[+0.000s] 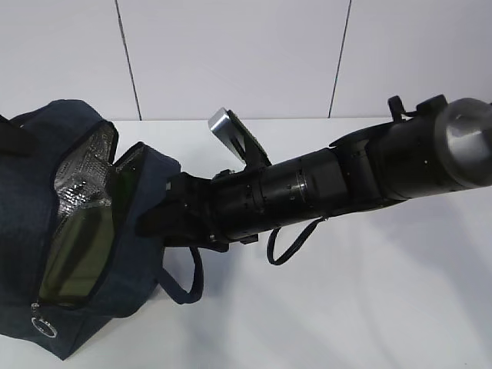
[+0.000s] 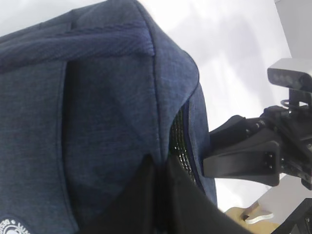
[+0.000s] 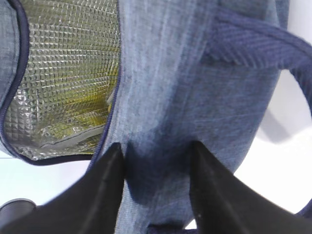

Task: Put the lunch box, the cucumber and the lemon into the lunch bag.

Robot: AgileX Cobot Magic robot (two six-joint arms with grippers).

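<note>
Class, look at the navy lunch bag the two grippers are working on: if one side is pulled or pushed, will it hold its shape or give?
The lunch bag probably gives: its fabric wall folds between the right gripper fingers. Its mouth gapes unevenly, suggesting soft sides. The lunch box inside may add weight and resist sliding.

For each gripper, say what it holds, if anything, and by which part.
Left gripper: shut on the bag's fabric wall. Right gripper: jaws astride the bag's side fabric beside the opening; a firm grip cannot be told.

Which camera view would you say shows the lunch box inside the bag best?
The exterior view: the lunch box lies in the open lunch bag, its pale green lid visible. The right wrist view shows only foil lining with faint reflections. The left wrist view shows just the bag's outside.
</note>
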